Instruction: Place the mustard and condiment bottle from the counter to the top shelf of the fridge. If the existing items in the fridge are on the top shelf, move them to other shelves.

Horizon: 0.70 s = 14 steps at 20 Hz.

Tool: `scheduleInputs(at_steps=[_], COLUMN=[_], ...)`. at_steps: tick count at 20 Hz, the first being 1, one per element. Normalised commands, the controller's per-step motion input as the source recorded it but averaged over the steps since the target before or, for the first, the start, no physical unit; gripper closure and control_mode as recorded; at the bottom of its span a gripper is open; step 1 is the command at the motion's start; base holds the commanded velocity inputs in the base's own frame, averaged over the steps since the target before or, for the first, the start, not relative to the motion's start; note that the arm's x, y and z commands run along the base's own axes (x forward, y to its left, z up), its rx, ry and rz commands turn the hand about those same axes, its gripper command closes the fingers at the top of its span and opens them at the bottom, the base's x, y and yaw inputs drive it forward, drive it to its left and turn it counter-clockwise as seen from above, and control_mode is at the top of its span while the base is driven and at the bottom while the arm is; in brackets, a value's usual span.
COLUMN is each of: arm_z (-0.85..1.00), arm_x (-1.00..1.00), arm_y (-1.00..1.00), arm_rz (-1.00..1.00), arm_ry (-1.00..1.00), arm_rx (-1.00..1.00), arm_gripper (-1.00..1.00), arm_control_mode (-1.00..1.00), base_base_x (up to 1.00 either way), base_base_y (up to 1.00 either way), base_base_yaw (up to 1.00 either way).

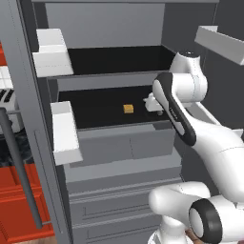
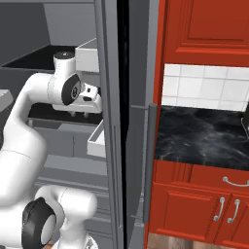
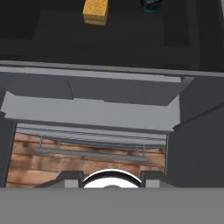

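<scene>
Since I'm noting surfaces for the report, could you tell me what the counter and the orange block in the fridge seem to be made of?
The counter looks like polished black marble: white veining and a faint sheen. The orange block looks porous and matte, perhaps sponge or cheese; its speckled, grainy face leaves that open.

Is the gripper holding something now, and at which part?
Nothing is held. The gripper is open and empty, with the orange block lying apart from it on the fridge shelf.

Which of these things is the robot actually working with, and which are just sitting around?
Part of the job:
- fridge
- top shelf, bare
- orange block on the shelf below
- black counter
- pincer, open, inside the fridge

Just there:
- white door bins
- grey drawers
- red cabinets
</scene>
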Motion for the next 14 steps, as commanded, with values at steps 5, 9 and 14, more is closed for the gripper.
scheduleInputs(at_steps=[5,9,14], arm_z=[0.0,0.0,0.0], arm_x=[-0.46,-0.81,-0.73], arm_y=[-0.03,-0.12,0.01], arm_rz=[0.0,0.0,0.0], arm_ry=[-0.01,0.0,0.0], arm_rx=[0.0,0.0,0.0], arm_gripper=[-1.0,-1.0,-1.0], arm_control_mode=[-1.0,-1.0,-1.0], base_base_x=[0.0,0.0,0.0], base_base_y=[0.0,0.0,0.0], base_base_yaw=[0.0,0.0,0.0])
